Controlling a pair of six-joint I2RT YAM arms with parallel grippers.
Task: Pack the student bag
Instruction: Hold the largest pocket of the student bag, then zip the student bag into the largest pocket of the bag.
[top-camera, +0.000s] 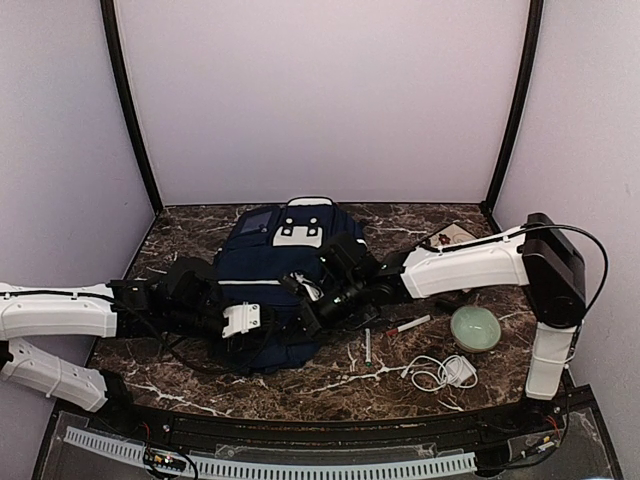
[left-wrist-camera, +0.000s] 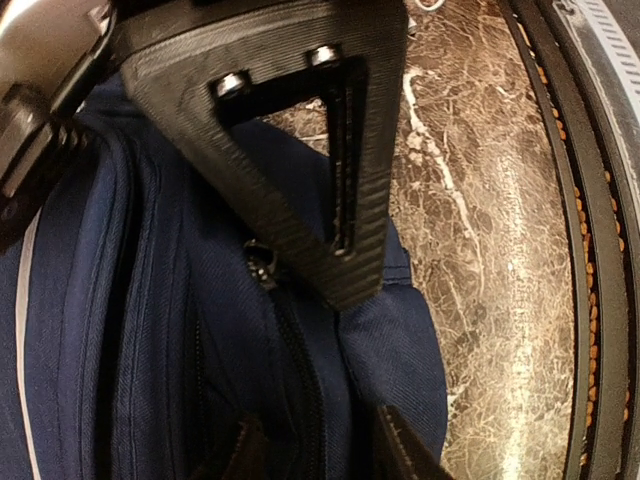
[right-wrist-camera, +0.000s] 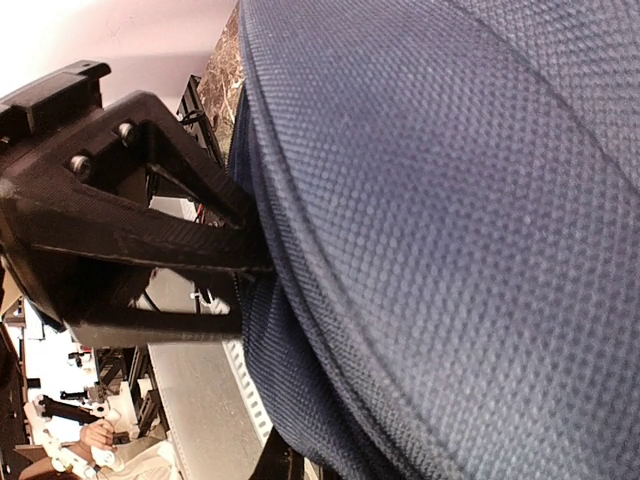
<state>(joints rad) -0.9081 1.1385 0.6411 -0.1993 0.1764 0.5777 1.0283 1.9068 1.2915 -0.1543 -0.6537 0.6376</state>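
Bag (top-camera: 262, 275) sits in the middle of the surface (top-camera: 330, 385) between your two arms. Its long axis runs from the near edge toward the back wall, with the white-patched handle end farthest from you. Your left fingers (left-wrist-camera: 330, 200) are at its near left corner and your right fingers (right-wrist-camera: 150, 230) are near the middle of its near edge. In the left wrist view one finger stands above a bulge of navy cloth and one below it, with a gap between them; you cannot tell whether they pinch that cloth. In the right wrist view one finger runs tip-first into the fabric and the other barely shows at the bottom edge, so you cannot tell that grip either. The next move, as I judge it, turns on the zip. Its pull (left-wrist-camera: 262, 262) lies just beside the tip of your upper left finger, and the track runs on from there along the bag, so your left arm is the nearer one. Whether the zip is open past the pull is not clear. The pen (top-camera: 408, 326), the green bowl (top-camera: 475, 328) and the white cable (top-camera: 440, 372) all lie right of the bag, nearer your right arm and still unpacked.
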